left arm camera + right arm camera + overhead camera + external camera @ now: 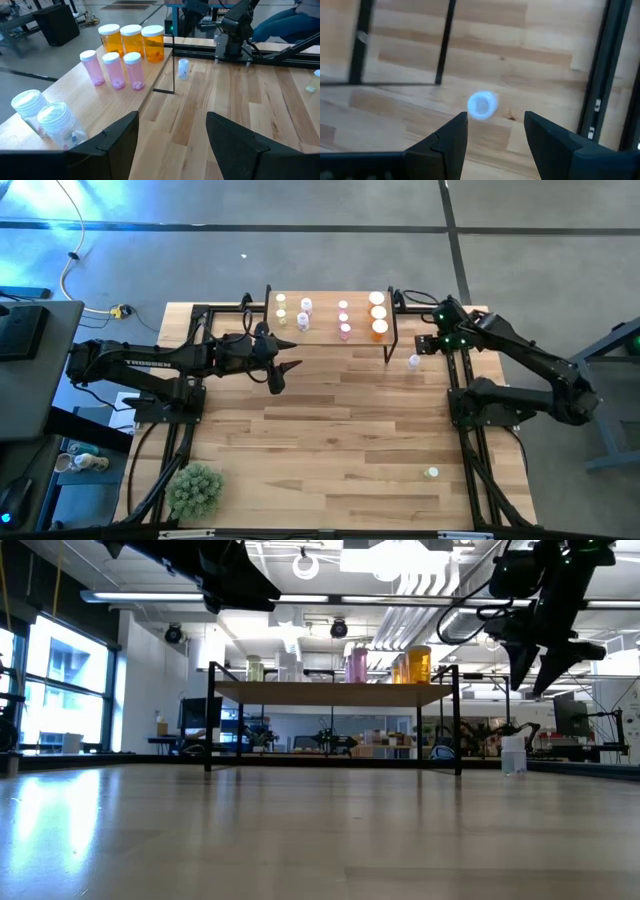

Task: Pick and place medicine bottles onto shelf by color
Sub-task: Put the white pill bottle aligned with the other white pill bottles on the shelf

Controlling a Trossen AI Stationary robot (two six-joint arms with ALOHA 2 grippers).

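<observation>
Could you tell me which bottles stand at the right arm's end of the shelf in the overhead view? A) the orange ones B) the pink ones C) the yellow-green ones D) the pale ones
A: the orange bottles stand in a column at that end of the shelf, with the pink bottles next inward.

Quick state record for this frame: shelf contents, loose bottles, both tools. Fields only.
shelf: bottles in colour groups: yellow-green, pale lavender/white, pink, orange
loose bottle 1: pale bottle upright on the table, beside the shelf's right legs
loose bottle 2: yellow-green bottle on the table, near right
left tool: open, empty, in front of the shelf's left end
right tool: open, empty, above loose bottle 1
plant: near-left corner
</observation>
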